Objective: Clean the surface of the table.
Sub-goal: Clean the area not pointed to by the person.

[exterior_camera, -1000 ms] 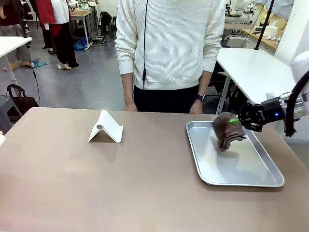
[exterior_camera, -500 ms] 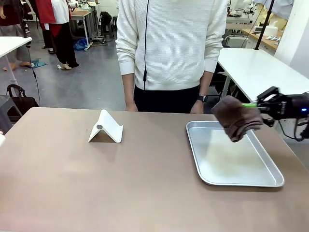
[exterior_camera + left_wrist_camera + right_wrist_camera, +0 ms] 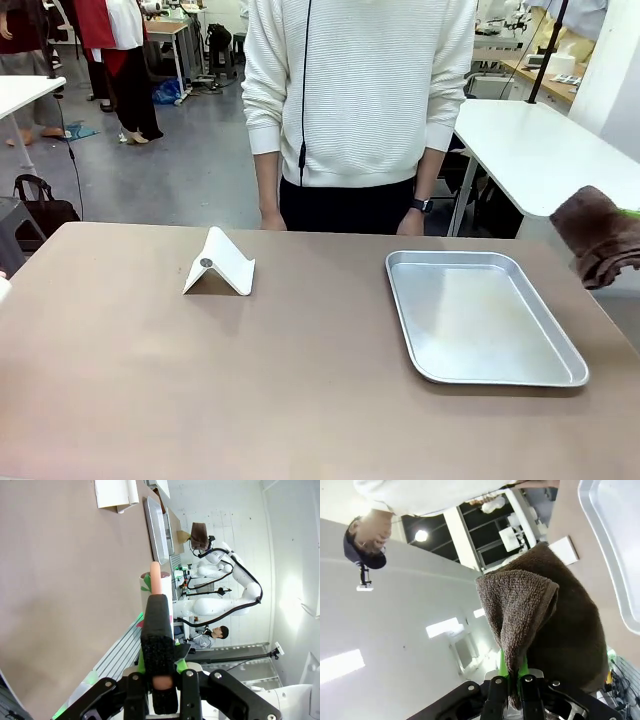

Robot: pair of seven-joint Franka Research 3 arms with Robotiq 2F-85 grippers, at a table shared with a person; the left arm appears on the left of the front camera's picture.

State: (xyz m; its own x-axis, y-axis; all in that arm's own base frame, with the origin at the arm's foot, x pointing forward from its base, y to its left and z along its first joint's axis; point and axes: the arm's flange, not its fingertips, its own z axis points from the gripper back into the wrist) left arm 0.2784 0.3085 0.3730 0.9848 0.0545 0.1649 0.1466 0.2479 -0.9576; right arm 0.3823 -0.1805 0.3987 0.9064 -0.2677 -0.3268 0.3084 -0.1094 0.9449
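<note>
The tan-brown table (image 3: pixel 200 380) spreads across the front view. A dark brown cloth (image 3: pixel 603 237) hangs in the air off the table's right edge, above and to the right of the silver tray (image 3: pixel 480 320). In the right wrist view my right gripper (image 3: pixel 515 674) is shut on a fold of the cloth (image 3: pixel 545 615), green pads pinching it. My left gripper (image 3: pixel 157 605) hovers off the table's near edge with its black fingers pressed together; a thin pinkish strip runs along them. The cloth (image 3: pixel 199 531) and right arm appear far off in that view.
A white folded stand (image 3: pixel 220 264) sits on the left-centre of the table. A person in a white sweater stands at the far edge with hands down. The tray holds nothing. White-topped tables stand behind to the right and left.
My right gripper has lifted the brown cloth out of the tray and carried it up and right, past the table's edge, to the picture's right border.
</note>
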